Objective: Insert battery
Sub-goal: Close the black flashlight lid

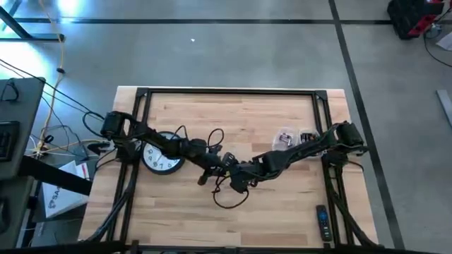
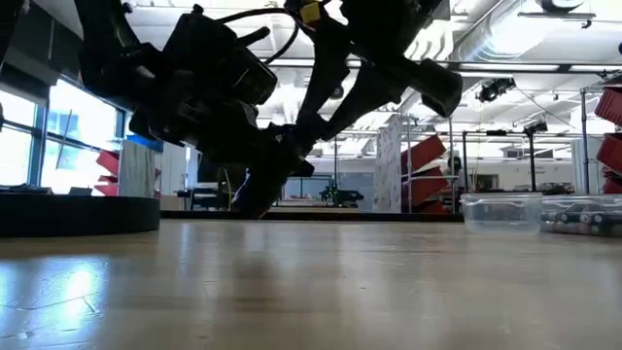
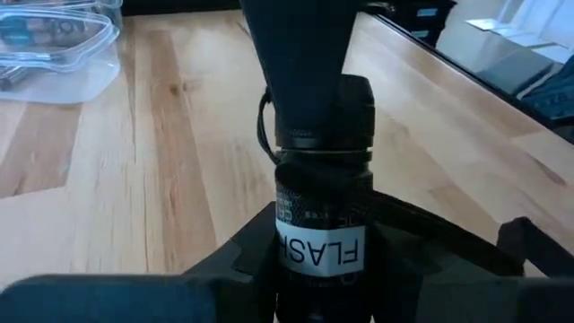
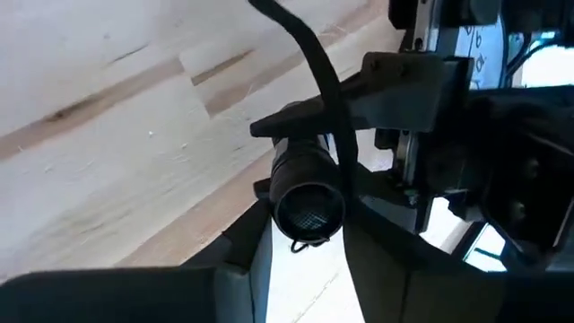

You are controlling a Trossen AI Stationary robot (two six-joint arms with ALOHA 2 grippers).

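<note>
A black flashlight (image 3: 321,193) with a white label reading FLASH hangs above the middle of the table (image 1: 282,212), held between both grippers. My left gripper (image 3: 318,260) comes from the table's left and is shut on its labelled body. My right gripper (image 4: 309,247) comes from the right and is shut on the other end, whose round face (image 4: 310,208) points into the right wrist view. A thin cord loop (image 4: 305,244) hangs from that end. No battery shows on its own. My left gripper pinches the flashlight's body at the white label (image 3: 319,249) between its two fingers, one on each side. The fingers lie across the flashlight. It is lifted clear of the table, and its other end points away toward my right gripper. My right gripper has the flashlight's ribbed end (image 4: 305,170) between its two fingers (image 4: 247,251), coming along the flashlight from the table's right. In the left wrist view one dark finger (image 3: 300,63) lies over that end and hides the place of contact. The flashlight is clear of the table.
A round clock face (image 1: 161,158) lies under my left arm. Two clear plastic containers (image 1: 295,137) with small items stand at the right, under my right arm. A remote control (image 1: 321,222) lies near the front right corner. Loose black cables (image 1: 229,201) hang from the arms.
</note>
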